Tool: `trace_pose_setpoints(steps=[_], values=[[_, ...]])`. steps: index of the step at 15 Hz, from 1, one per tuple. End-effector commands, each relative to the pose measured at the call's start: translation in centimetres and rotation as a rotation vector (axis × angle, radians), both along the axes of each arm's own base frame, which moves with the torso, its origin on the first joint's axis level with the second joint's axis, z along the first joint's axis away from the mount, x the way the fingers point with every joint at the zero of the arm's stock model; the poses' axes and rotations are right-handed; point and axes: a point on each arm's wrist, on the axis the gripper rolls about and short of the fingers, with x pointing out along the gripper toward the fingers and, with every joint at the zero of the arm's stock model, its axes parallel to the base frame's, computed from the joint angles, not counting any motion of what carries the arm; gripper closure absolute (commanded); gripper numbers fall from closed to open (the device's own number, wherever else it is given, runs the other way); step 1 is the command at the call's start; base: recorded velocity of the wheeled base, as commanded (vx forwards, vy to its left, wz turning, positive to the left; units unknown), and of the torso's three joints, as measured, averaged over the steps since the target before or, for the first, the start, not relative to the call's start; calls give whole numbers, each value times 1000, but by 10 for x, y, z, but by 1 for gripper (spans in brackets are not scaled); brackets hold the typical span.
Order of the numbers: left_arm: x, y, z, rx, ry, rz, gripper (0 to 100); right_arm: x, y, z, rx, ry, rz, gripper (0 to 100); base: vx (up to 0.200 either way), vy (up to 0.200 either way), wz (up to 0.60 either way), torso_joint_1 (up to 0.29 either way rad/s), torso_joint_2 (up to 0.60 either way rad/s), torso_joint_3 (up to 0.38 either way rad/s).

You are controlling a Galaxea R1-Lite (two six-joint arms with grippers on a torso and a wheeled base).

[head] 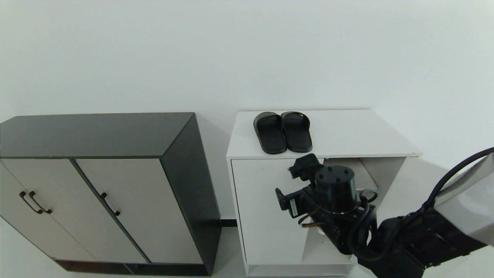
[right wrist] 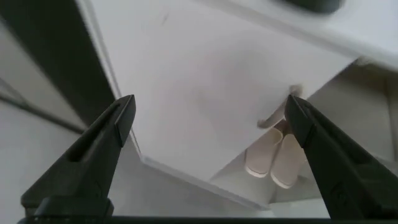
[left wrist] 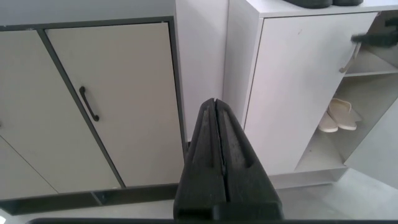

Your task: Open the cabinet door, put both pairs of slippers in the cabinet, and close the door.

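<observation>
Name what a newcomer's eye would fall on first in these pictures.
The black slippers sit side by side on top of the white cabinet. A white pair lies inside its open compartment, and the right hand hangs open before the cabinet door.

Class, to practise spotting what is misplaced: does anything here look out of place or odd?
The black slippers lie side by side on top of the white cabinet, while the white slippers sit inside it. That pair on top looks misplaced. Nothing looks spilled or damaged.
</observation>
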Motion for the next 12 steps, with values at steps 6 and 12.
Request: trace_pose_setpoints(steps=[6, 12], values=[[0, 0, 0, 0, 0, -1, 100, 8, 19, 89, 219, -37, -174, 0, 0, 0, 0, 0, 0, 0], [0, 0, 0, 0, 0, -1, 100, 12, 12, 71, 178, -3, -200, 0, 167, 0, 0, -1, 0, 4]])
